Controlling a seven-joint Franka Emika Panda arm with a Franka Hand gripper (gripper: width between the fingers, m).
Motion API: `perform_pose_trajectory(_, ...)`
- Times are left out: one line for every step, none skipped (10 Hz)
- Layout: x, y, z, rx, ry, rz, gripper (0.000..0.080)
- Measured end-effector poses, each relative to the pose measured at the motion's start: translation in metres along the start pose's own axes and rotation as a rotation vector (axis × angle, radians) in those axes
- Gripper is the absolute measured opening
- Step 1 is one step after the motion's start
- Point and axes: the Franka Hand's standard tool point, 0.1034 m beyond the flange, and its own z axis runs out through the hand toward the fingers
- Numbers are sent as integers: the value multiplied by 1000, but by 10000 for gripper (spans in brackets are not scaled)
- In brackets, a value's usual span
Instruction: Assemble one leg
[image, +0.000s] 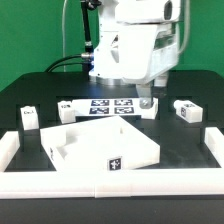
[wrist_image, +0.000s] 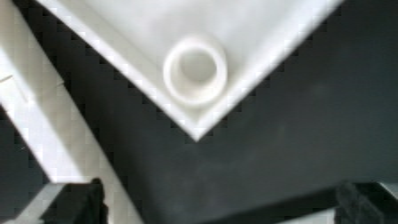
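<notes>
Two small white legs with black-and-white markers lie on the black table, one leg (image: 30, 118) at the exterior view's left and another leg (image: 185, 110) at its right. The large flat white panel (image: 100, 145) lies in the middle. My gripper (image: 147, 102) hangs low over the panel's far right corner, apart from both legs. In the wrist view the panel's corner (wrist_image: 249, 40) with its round socket (wrist_image: 192, 68) lies ahead of my gripper (wrist_image: 214, 205). The two dark fingertips (wrist_image: 64, 205) stand wide apart with table and bits of white strip between them. No leg shows in the wrist view.
The marker board (image: 105, 107) lies just behind the panel, next to my gripper. A third small white block (image: 66, 106) sits at its left end. A raised white border (image: 10, 150) rims the table. A white strip (wrist_image: 45, 110) runs beside the panel corner in the wrist view.
</notes>
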Motion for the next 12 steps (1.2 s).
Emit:
perform_pose_trajectory(-9,0,3,9,-4,-74,650)
perform_pose_trajectory(-13,0,6,8,-19,-209,650)
perform_pose_trajectory(-17,1,7,9,-22,-214,650)
perform_pose_trajectory(-17,1,7,9,-22,-211,650)
perform_pose_trajectory(-17,1,7,9,-22,-211,650)
perform_pose_trajectory(-17,1,7,9,-22,-210,650)
perform_pose_trajectory(-20,1,7,14,-24,-263,650)
perform_pose_trajectory(-32,3,8,30,-27,-387,650)
perform_pose_trajectory(-49,-2,12,48,-27,-497,650)
perform_pose_trajectory(-67,-14,17,73,-25,-564,650)
perform_pose_trajectory(-83,-22,18,75,-24,-579,650)
perform_pose_trajectory(-95,-28,19,86,-23,-585,650)
